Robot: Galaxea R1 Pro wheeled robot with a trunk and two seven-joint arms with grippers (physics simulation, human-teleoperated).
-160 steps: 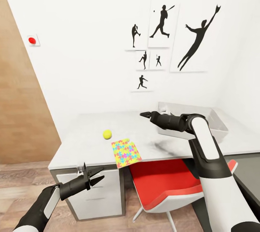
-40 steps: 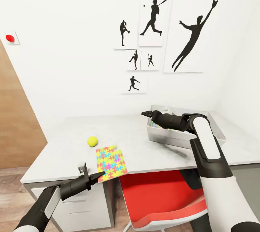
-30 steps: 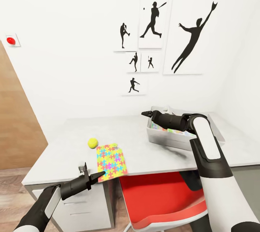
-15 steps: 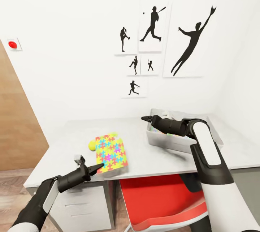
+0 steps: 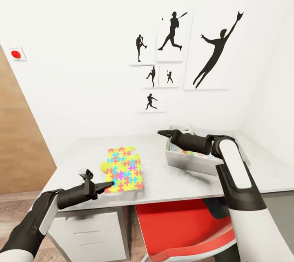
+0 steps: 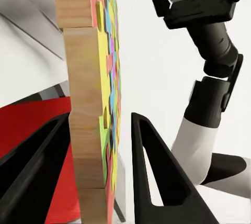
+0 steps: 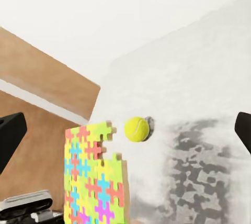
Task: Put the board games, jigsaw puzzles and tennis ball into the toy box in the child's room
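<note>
The left end effector grips a puzzle, lifted off the counter. The right end effector hovers open and empty by the toy box, which holds colourful items. The ball remains on the counter.

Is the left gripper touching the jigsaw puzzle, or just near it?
Touching. In the left wrist view the jigsaw puzzle stands edge-on between the left gripper fingers, one finger pressed against its wooden back.

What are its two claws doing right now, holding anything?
Left gripper: closed on the edge of the jigsaw puzzle, lifted off the table.
Right gripper: open, holding nothing, by the toy box.
</note>
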